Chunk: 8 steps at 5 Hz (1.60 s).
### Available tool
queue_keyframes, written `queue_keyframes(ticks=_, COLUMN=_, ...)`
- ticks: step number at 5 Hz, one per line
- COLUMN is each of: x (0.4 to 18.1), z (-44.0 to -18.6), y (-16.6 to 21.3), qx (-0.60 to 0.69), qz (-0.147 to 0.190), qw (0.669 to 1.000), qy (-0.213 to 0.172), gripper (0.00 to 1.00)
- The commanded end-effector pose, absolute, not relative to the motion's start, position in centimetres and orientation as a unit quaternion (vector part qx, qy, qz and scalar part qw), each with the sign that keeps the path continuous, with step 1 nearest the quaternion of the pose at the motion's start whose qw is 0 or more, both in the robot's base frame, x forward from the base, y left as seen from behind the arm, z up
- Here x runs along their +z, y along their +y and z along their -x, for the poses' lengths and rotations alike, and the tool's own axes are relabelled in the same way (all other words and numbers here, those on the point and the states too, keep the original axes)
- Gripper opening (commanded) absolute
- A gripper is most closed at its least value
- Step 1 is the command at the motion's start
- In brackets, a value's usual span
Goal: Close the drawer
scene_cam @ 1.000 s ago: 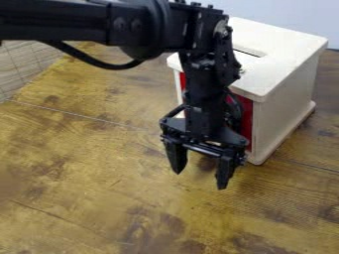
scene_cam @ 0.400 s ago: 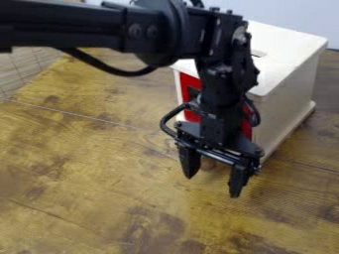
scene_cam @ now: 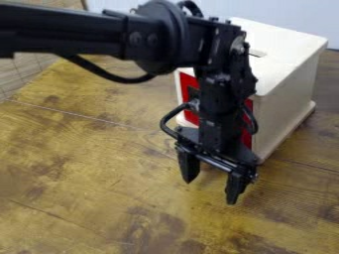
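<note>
- The black two-fingered gripper (scene_cam: pixel 209 189) points straight down, released, its fingers (scene_cam: pixel 233 185) spread well apart with nothing between them.
- It hangs just in front of the lower front corner of the white box-shaped cabinet (scene_cam: pixel 284 65). Whether the fingertips touch the table cannot be told.
- The red-fronted drawer (scene_cam: pixel 188 85) sits in the cabinet's front face, directly behind the wrist. The black jointed robot arm (scene_cam: pixel 146 35) covers most of it, so how far it stands out cannot be told.
- The arm reaches in from the upper left and bends down in front of the cabinet.
- Open room lies to the left of the gripper and in front of it, on the worn, yellow-brown wooden table (scene_cam: pixel 79 169).
- The cabinet has smooth, flat white sides and sharp edges; the table top is scuffed and patchy.
</note>
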State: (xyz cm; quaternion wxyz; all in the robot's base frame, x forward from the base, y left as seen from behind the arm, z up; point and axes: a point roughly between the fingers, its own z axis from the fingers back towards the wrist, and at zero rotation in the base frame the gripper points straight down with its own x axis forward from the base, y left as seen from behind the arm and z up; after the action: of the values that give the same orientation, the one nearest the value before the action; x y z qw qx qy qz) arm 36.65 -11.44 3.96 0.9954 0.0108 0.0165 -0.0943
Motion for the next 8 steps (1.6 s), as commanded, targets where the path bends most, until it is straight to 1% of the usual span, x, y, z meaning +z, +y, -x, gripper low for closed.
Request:
queue_keyframes(ticks=1, x=6.3, z=-38.2, y=-11.3, qx=-0.075, qz=-0.008, qw=0.997, qy=-0.025, gripper=1.0)
queue_keyframes(ticks=2, x=6.6, z=-38.0, y=-10.1, qx=-0.067, qz=-0.01, qw=0.997, qy=-0.023, gripper=1.0)
queue_keyframes(ticks=4, x=6.7, z=-38.0, y=-12.2, qx=-0.068, qz=-0.011, qw=0.997, qy=-0.02, gripper=1.0)
queue_keyframes(ticks=6, x=7.2, z=-37.8, y=-11.8, qx=-0.114, qz=-0.015, qw=0.993, qy=-0.018, gripper=1.0)
queue_keyframes(ticks=8, x=7.2, z=-36.2, y=-13.4, qx=-0.173, qz=-0.015, qw=0.985, qy=-0.016, gripper=1.0)
